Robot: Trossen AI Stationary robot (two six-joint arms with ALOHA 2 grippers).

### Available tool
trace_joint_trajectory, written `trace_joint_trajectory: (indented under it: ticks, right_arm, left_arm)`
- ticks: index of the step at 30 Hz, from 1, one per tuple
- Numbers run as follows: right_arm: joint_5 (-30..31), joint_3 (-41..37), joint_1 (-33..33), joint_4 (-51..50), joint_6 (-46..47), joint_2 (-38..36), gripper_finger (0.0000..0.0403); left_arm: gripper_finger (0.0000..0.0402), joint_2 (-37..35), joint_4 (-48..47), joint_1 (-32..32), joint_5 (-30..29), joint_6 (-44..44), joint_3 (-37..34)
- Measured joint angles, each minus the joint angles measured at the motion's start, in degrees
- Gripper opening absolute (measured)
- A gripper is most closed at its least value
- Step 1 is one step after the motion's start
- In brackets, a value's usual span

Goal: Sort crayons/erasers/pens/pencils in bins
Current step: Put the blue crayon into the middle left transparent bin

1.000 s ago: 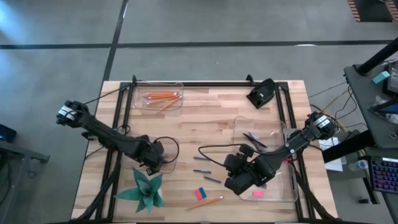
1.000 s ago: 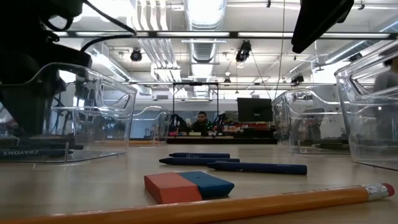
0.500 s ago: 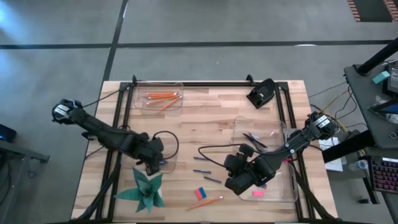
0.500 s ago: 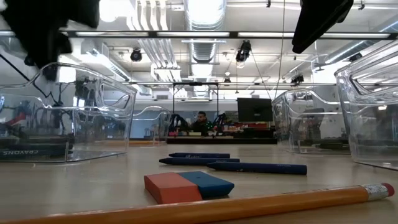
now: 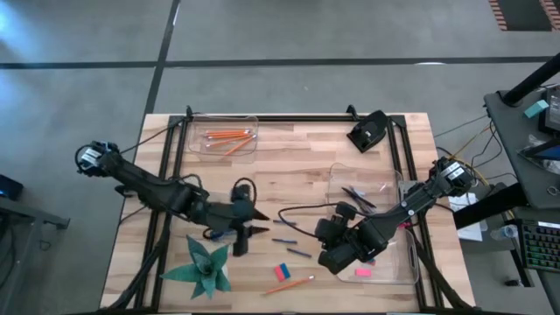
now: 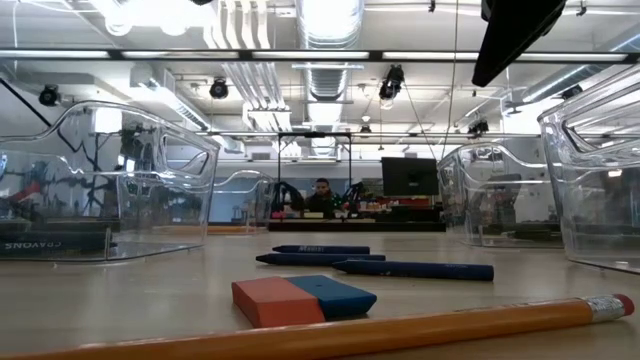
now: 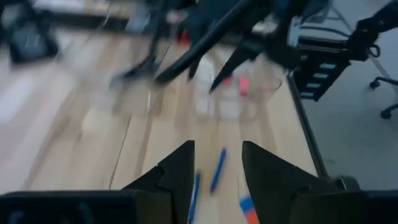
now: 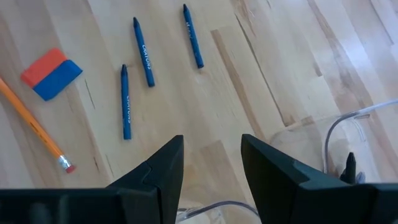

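Three short blue wax crayons (image 8: pixel 143 42) lie loose on the wooden table (image 5: pixel 306 157), centre front, between both arms, beside a red-and-blue block eraser (image 8: pixel 51 74) and a long orange pencil (image 8: pixel 34 125). Left gripper (image 5: pixel 259 222) hangs nearby, fingers parted, empty. Right gripper (image 8: pixel 211 163) above them, parted, empty. Crayons: probably light, stiff, brittle and waxy, may roll. Best pinched mid-length across the shaft, gently.

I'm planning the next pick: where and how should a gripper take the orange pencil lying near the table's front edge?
Grip the pencil at mid-shaft, descending from above with fingers across its width. It lies flat and slanted, with the red-and-blue eraser close beside it.
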Motion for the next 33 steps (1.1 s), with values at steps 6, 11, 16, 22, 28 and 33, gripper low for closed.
trace_joint_trajectory:
  ticks: [6,11,16,22,28,33]
  right_arm:
    - [-0.6,0.0,0.0,-1.2,0.7,0.0,0.0153]
    - [-3.0,0.0,0.0,-5.9,3.9,-0.1,0.0153]
    - [-3.4,0.0,0.0,-9.2,5.9,-0.1,0.0153]
    - [-3.5,0.0,0.0,-10.4,5.9,-0.1,0.0153]
    - [-4.7,0.0,0.0,-12.3,6.6,-0.7,0.0153]
    - [-5.0,0.0,0.0,-17.1,9.6,-2.6,0.0152]
  left_arm:
    - [0.0121,7.9,11.2,0.5,0.1,6.8,0.1]
    - [0.0121,13.6,10.4,1.3,0.2,6.9,0.0]
    - [0.0121,19.2,9.9,2.9,1.4,6.9,0.0]
    - [0.0121,24.0,10.0,5.2,1.9,6.8,0.0]
    - [0.0121,27.5,10.1,6.5,2.2,6.6,0.0]
    - [0.0121,30.0,10.2,8.0,2.6,8.6,0.0]
